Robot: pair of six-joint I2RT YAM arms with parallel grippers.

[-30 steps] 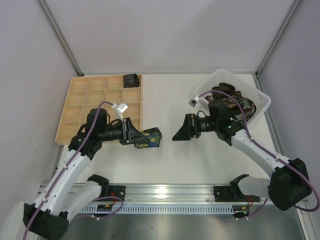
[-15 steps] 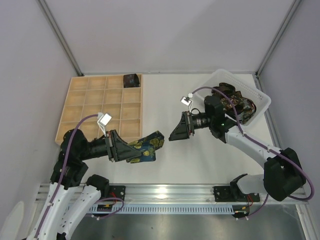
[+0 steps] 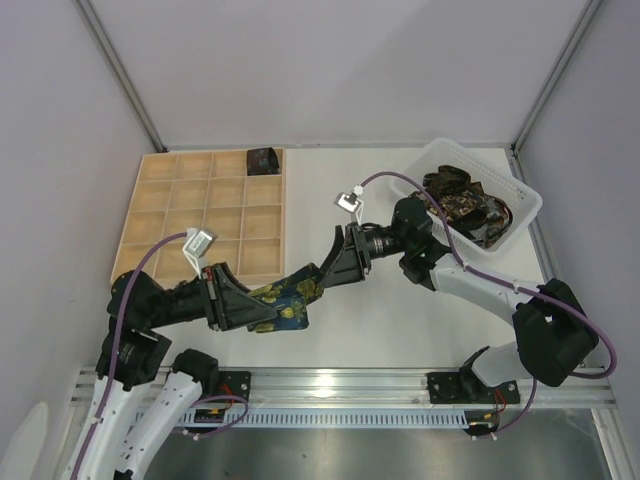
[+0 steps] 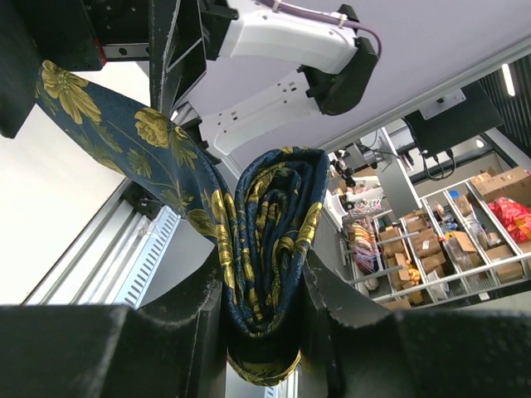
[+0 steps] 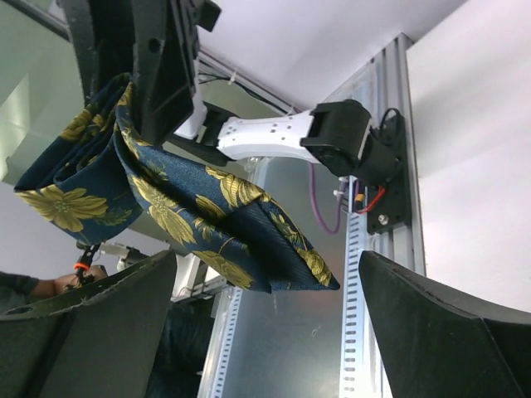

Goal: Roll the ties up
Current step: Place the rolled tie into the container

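As left hand (image 3: 265, 312) pulls back, right hand (image 3: 326, 278) nears the tie (image 3: 292, 293).

Robotics lab: white-walled cell (image 3: 350, 70), aluminium rail (image 3: 340, 385), shelves of boxes (image 4: 473, 240)

The white desk (image 3: 340, 180) carries a wooden grid tray (image 3: 226, 180) and, well right of the tray, a white basket (image 3: 485, 160).

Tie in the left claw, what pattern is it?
Navy tie with yellow flowers; left wrist view.
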